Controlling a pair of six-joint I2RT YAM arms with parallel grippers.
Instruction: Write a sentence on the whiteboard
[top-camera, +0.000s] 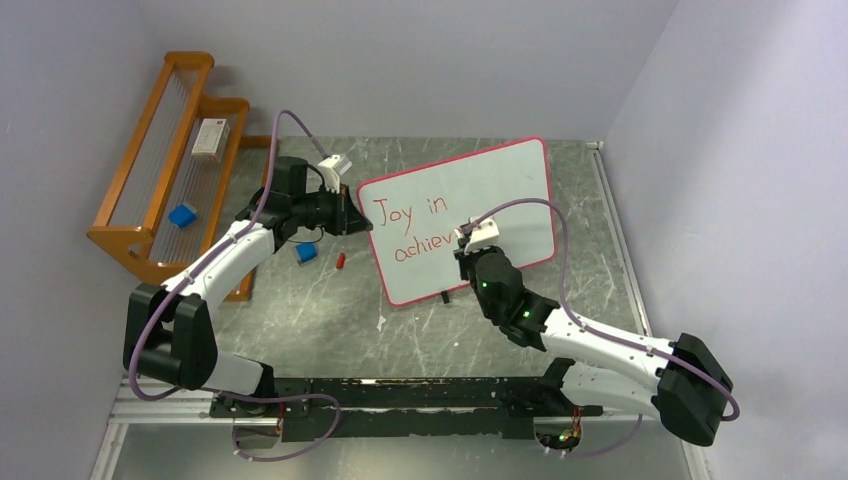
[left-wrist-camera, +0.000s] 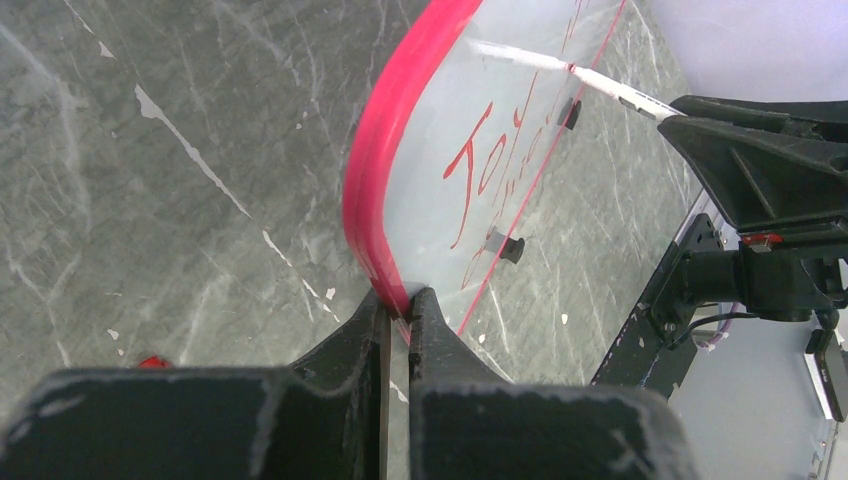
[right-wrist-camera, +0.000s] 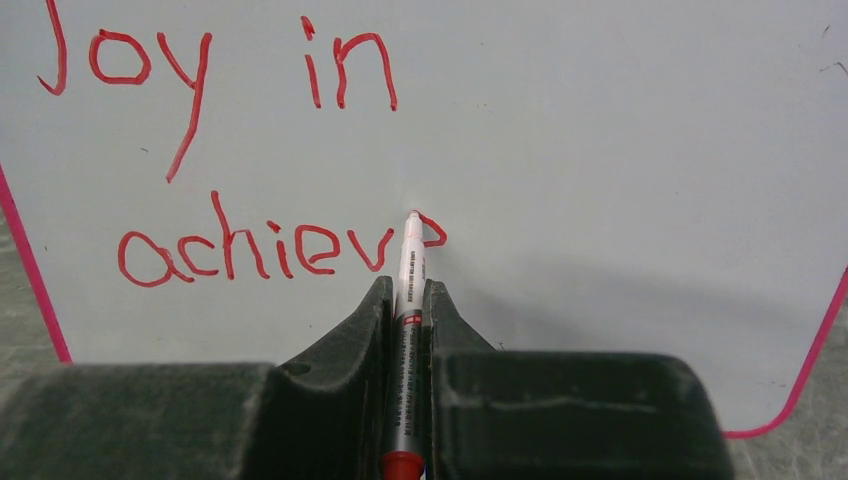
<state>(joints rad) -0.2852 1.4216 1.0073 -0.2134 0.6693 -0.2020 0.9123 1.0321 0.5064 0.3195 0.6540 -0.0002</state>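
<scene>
You have the whiteboard (top-camera: 510, 190) standing skewed on the grey marbled table (top-camera: 300, 320), and your left gripper (left-wrist-camera: 398, 300) is pinched shut on the red-pink border (left-wrist-camera: 375, 190) at the board's left edge. That grip looks meant to brace the board so it does not slide under the pen strokes. Your right gripper (right-wrist-camera: 405, 290) is clamped on a red whiteboard marker (right-wrist-camera: 408, 265), barrel running straight out between the fingers, tip pressed to the board's face just right of the "v". The board reads "Joy in" on the upper line and "achiev" below it, with a small red curl beside the tip that looks like the start of the next letter, so I judge the sentence partly done. Plenty of bare white lies to the right of the writing. A small red cap (top-camera: 341, 260) and a blue block (top-camera: 306, 253) lie on the table just left of the board, clear of both arms.
</scene>
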